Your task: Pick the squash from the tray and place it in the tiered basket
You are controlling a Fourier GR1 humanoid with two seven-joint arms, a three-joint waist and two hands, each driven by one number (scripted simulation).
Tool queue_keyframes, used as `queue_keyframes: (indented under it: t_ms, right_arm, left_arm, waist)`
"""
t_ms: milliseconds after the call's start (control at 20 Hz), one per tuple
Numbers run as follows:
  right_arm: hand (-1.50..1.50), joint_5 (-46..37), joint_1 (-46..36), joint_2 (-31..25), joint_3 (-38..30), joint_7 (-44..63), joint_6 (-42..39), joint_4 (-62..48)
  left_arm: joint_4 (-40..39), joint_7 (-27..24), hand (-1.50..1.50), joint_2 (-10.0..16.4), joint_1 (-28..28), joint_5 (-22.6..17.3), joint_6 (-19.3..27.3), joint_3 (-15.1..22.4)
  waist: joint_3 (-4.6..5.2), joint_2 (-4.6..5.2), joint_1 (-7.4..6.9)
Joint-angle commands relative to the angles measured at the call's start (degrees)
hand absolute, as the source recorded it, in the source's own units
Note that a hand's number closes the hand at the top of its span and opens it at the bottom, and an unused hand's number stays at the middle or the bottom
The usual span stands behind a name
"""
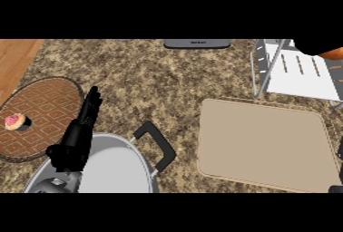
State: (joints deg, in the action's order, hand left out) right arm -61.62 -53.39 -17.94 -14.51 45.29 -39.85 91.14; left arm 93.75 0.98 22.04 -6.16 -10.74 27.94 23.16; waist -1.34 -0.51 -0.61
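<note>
Squash (334, 53) at the tiered basket (298, 68), beyond the tray's (268, 145) far right corner.

Only an orange edge of the squash shows, up against the dark shape of the right hand (313, 45), over the basket's white slotted shelf; whether that hand grasps the squash cannot be told, since most of it is cut off by the view's edge. The beige tray lies flat on the speckled counter (154, 77), nearer than the basket and just beside it. Well left of the tray, the left hand (72, 145) shows with fingers straight and released, holding nothing, over the rim of a grey pan (114, 167) whose black handle points toward the tray. Further left of the tray lies an oval brown placemat (47, 108) with a small pink-topped cake (16, 121) on it.
</note>
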Motion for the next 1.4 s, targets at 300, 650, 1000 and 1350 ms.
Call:
queue_keyframes:
  t_ms: [300, 650, 1000, 1350]
  right_arm:
    - [1.50, -3.1, -3.2, -8.1, -1.0, -7.9, 10.7, -17.9]
    - [1.50, -5.7, -4.6, -13.0, -0.9, -14.5, 18.8, -30.9]
    - [-1.50, -1.1, -6.6, -11.3, -10.4, -11.9, 29.3, -40.1]
    - [-1.50, 5.8, -6.6, -12.5, -15.6, -20.6, 34.6, -47.1]
  left_arm:
    - [-4.1, 1.2, 0.00, -2.7, -5.2, 1.0, 0.2, -0.2]
    - [-4.9, -1.8, 0.00, -2.6, -3.8, 1.9, 1.3, 0.5]
    - [-3.1, 0.9, 0.00, -1.8, -5.7, 1.7, 2.5, 1.5]
    - [-5.7, -2.4, 0.00, -1.3, -4.8, -1.1, -0.7, -0.2]
  waist:
    - [1.35, 0.86, 0.29]
    - [1.35, 0.95, -0.20]
    - [1.23, 1.12, -0.47]
    - [1.31, 0.98, -0.02]
